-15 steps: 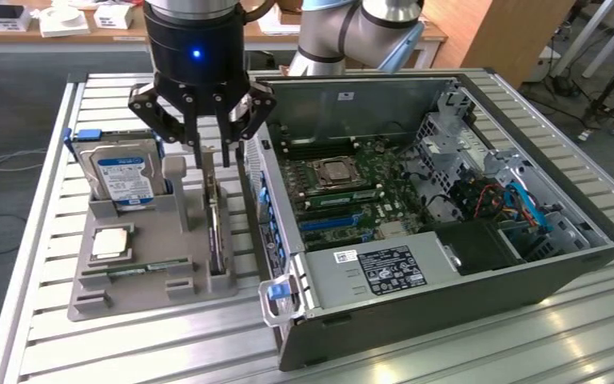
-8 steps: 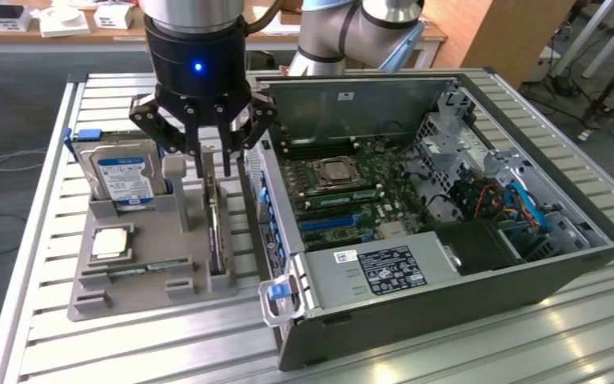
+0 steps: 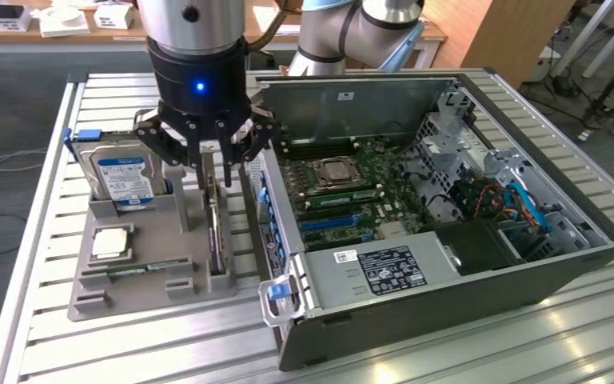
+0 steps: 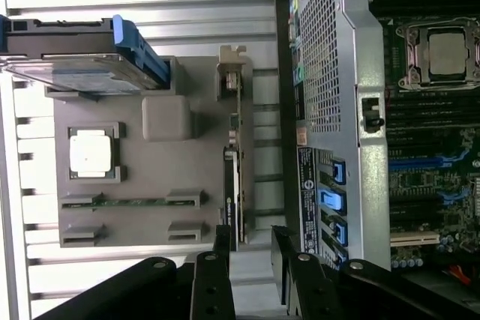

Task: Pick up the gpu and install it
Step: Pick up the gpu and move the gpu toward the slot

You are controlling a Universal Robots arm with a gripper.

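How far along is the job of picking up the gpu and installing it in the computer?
Done: the open gripper hangs right over the gpu. In hand: nothing; the gpu stands on edge in the gray holder, outside the computer case. Left: the whole pick-up and install; the blue slots on the motherboard carry no card.

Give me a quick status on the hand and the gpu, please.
Open hand right over the gpu. Card on edge in grey holder, not gripped. Nothing between hand and card.
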